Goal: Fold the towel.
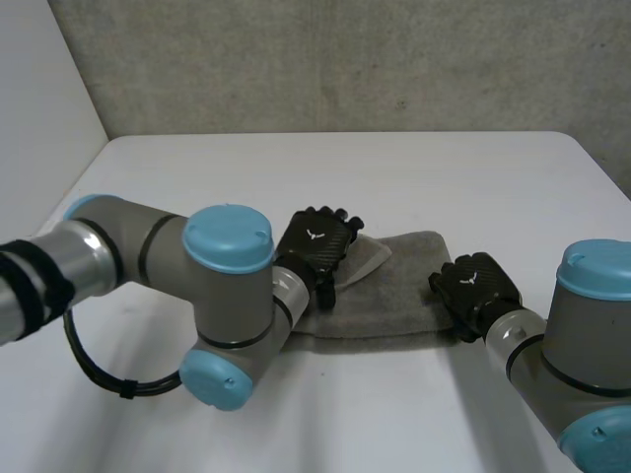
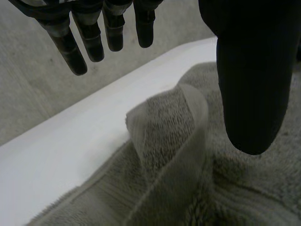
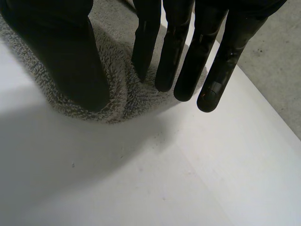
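Observation:
A grey towel lies folded flat on the white table. My left hand hovers over the towel's left end, fingers straight and spread, thumb apart, holding nothing. Under its palm a turned-over corner of the towel stands up in a soft fold. My right hand is at the towel's right edge. There its thumb presses the towel toward the straight fingers, and a ridge of cloth is bunched between them.
The grey wall rises behind the table's far edge. My left arm's wrist joint stands close to the towel's near left corner. Bare tabletop stretches beyond the right hand's fingertips.

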